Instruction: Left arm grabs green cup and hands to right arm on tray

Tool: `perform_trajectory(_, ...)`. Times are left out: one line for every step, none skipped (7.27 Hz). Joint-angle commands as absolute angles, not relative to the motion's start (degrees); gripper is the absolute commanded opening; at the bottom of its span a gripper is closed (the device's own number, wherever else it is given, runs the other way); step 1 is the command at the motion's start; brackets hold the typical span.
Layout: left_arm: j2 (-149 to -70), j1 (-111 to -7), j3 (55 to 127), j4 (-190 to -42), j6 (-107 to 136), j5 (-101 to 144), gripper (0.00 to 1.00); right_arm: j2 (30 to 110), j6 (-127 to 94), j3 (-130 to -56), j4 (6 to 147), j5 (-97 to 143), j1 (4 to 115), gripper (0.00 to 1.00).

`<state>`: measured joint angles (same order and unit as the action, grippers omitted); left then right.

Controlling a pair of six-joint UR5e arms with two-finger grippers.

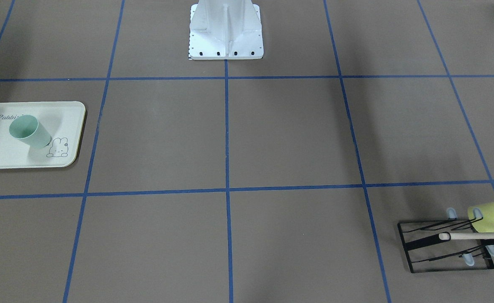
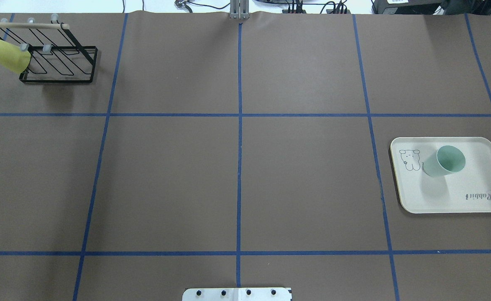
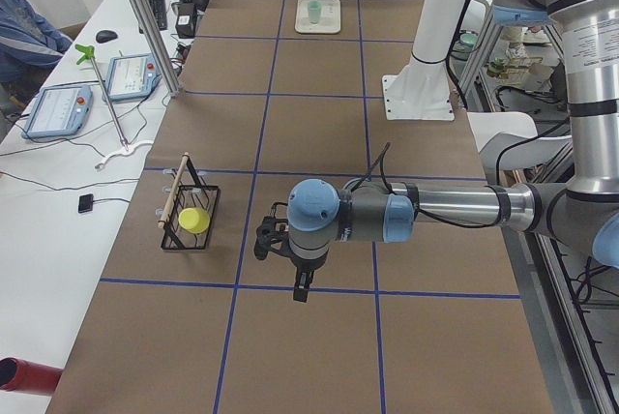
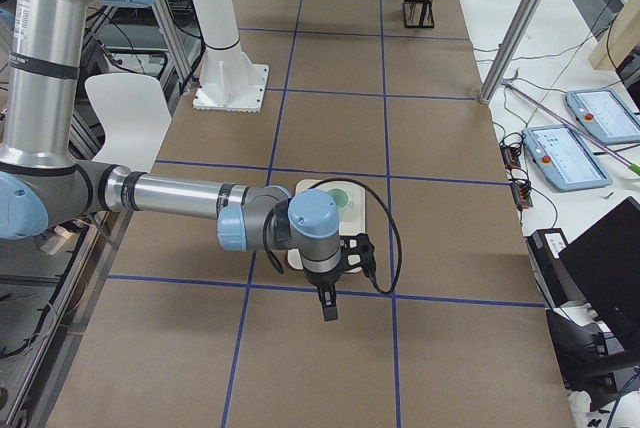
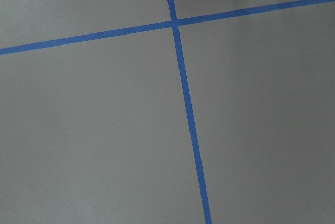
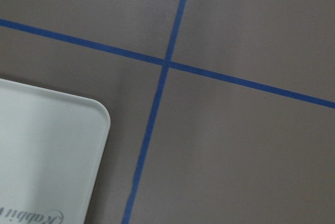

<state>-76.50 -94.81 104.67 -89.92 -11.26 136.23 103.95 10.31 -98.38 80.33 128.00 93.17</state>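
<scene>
The pale mint-green cup (image 1: pixel 30 131) stands on the cream "Rabbit" tray (image 1: pixel 3 158), near the bunny drawing. It also shows in the overhead view (image 2: pixel 444 161) on the tray (image 2: pixel 450 202) at the table's right side. Neither arm shows in the overhead or front views. In the left side view my left gripper (image 3: pixel 302 288) hangs above the bare table, far from the cup (image 3: pixel 314 14). In the right side view my right gripper (image 4: pixel 328 306) hangs just in front of the tray (image 4: pixel 357 220). I cannot tell whether either is open or shut. The right wrist view shows a tray corner (image 6: pixel 47 145).
A yellow-green cup (image 2: pixel 6 55) lies on its side on a black wire rack (image 2: pixel 61 62) with a wooden rod at the far left corner. The white robot base (image 1: pixel 226 33) stands at the middle of the table's near edge. Blue tape lines grid the brown tabletop.
</scene>
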Motion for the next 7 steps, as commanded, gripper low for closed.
perform_trajectory(-74.72,-96.94,105.03,-90.09,-11.34,136.4,1.0,105.56,9.33,-97.82,80.07,127.53,94.39,1.0)
perform_trajectory(-74.88,-97.47,105.73,-89.83,-11.25,136.41,1.0,104.77,4.44,-99.21,80.07,127.7,94.31,1.0)
perform_trajectory(-74.53,-97.56,105.73,-89.74,-11.16,136.32,1.0,103.72,2.22,-101.32,80.76,128.31,94.22,1.0)
perform_trajectory(-74.36,-97.56,105.73,-89.74,-11.34,136.14,1.0,103.45,2.11,-102.38,81.29,128.49,93.52,1.0)
perform_trajectory(-73.31,-97.56,105.82,-89.91,-11.6,135.88,1.0,101.36,2.02,-104.05,86.35,128.76,92.3,1.0)
perform_trajectory(-72.17,-97.56,107.04,-90.0,-11.86,136.14,1.0,99.95,2.11,-106.59,91.36,128.85,91.59,1.0)
perform_trajectory(-71.03,-97.56,107.75,-90.0,-11.87,136.06,1.0,99.93,1.94,-106.7,91.84,130.24,91.23,1.0)
